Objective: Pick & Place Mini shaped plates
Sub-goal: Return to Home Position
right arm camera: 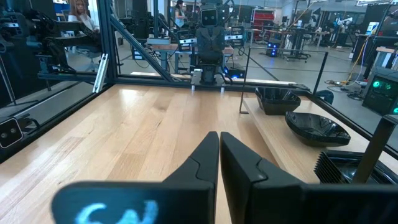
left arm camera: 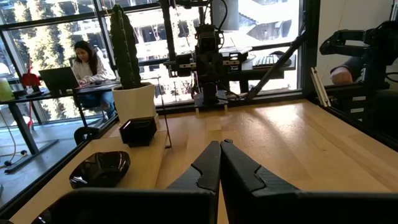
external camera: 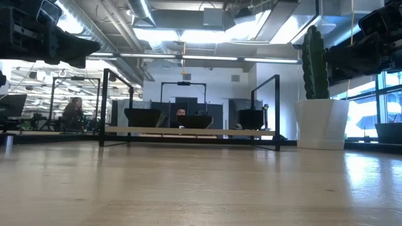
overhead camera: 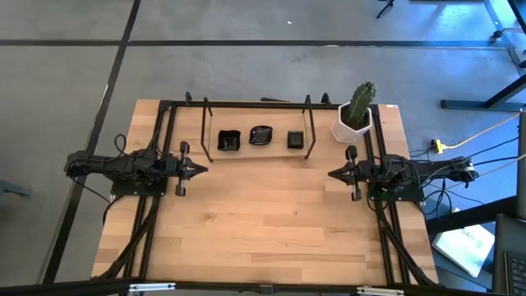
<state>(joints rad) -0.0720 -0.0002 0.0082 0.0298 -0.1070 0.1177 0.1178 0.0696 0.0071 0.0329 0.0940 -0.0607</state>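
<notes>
Mini shaped plates (overhead camera: 261, 136) sit in three stacks on shelf (overhead camera: 244, 153) along far edge of surface (overhead camera: 263, 222); none seen loose elsewhere. Left hand (overhead camera: 204, 169) near left edge, right hand (overhead camera: 331, 174) near right edge, both pinched closed, empty. Placing looks finished; only homing left.

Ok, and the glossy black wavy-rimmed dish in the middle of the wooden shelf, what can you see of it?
The glossy black wavy-rimmed dish is a shallow bowl with a scalloped rim, glazed ceramic or plastic by its look. It sits upright midway along the wooden shelf, touching nothing else. One dish or several stacked, I cannot tell. The left gripper and right gripper hang clear of it.
</notes>
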